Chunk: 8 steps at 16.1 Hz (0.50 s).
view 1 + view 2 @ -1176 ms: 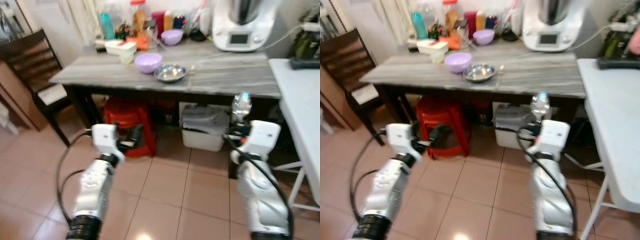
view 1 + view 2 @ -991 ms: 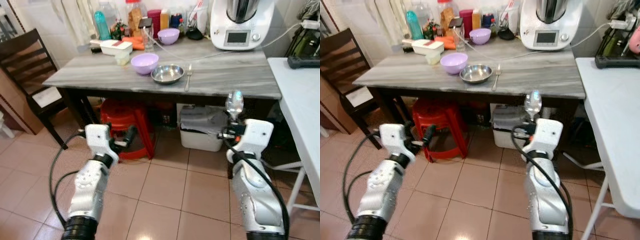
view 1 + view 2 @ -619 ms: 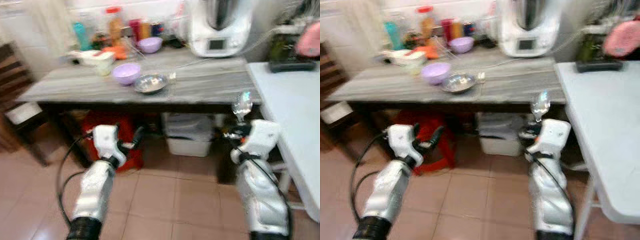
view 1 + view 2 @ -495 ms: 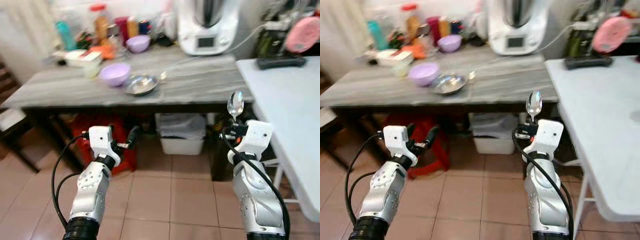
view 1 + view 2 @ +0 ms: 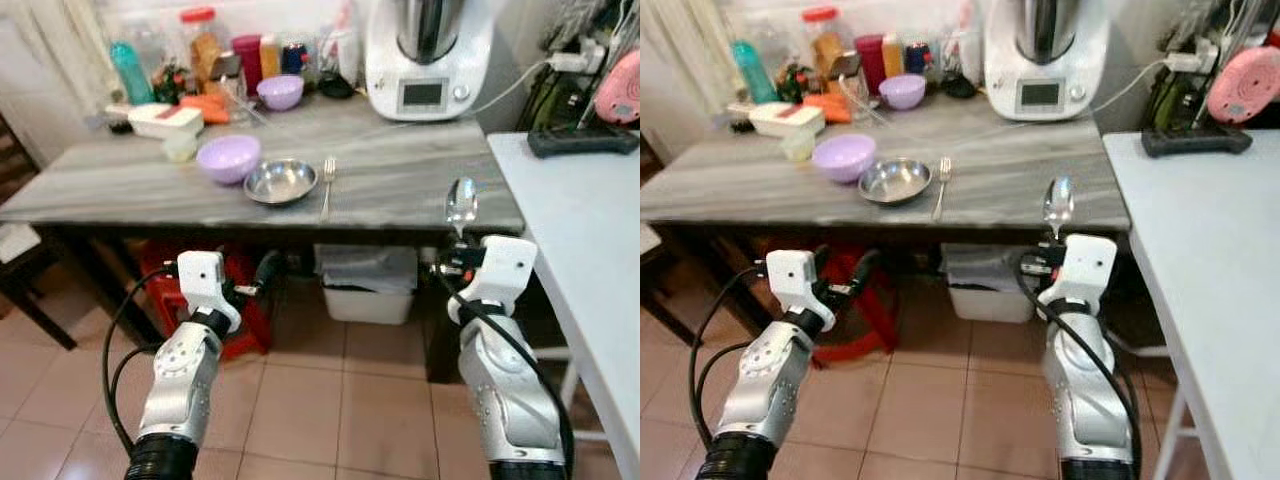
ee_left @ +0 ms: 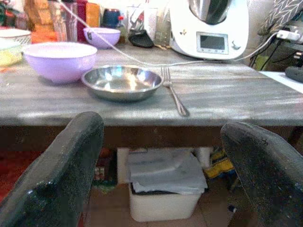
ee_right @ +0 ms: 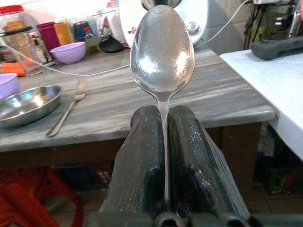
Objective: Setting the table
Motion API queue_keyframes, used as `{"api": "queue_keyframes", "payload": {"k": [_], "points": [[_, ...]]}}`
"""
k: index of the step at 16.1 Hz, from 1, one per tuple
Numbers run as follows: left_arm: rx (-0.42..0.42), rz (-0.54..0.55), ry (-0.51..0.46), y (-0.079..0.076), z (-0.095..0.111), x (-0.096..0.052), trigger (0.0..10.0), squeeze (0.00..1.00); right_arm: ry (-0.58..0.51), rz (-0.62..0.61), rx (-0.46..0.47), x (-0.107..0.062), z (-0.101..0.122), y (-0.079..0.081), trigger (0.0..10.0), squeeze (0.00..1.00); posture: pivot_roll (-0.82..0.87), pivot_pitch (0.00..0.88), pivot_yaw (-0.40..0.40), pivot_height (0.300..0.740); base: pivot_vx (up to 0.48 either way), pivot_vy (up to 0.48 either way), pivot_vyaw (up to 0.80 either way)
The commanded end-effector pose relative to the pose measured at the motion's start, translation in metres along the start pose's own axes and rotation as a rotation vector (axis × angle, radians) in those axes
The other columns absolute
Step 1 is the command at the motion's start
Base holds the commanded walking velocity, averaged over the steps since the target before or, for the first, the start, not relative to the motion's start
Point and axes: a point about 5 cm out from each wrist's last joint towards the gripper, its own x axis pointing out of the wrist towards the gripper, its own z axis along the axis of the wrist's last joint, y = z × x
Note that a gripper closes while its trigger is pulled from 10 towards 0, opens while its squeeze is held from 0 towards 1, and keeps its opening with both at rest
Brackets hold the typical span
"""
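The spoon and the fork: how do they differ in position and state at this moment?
The spoon is held upright off the table, clamped between the right gripper fingers; the fork lies flat on the grey table, beside the steel bowl, with nothing touching it. The spoon's end is a round bowl, whereas the fork's end has tines, pointing toward the back of the table. Both are silver metal cutlery.

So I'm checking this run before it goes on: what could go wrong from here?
The right gripper pinches the spoon only by its thin handle, bowl up, so it might twist or slip. Laid beside the fork, the spoon could knock it or the steel bowl. The table edge stands close before both arms; the open left gripper may bump it.
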Motion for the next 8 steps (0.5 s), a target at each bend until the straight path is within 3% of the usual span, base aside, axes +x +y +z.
{"api": "queue_keyframes", "payload": {"k": [1,8], "points": [[-0.001,-0.024,-0.010,-0.0049,0.0027,0.0030,10.0,0.00,-0.020,-0.017,-0.004,0.0010,0.0044,-0.0047,10.0,0.00,-0.14,0.000,0.100,0.740,0.360,0.000,0.00],[-0.004,-0.031,-0.007,-0.0068,0.0025,0.0026,10.0,0.00,-0.012,-0.034,0.011,0.0000,0.0023,-0.0059,10.0,0.00,-0.14,0.000,0.104,0.740,0.357,0.000,0.00]]}}
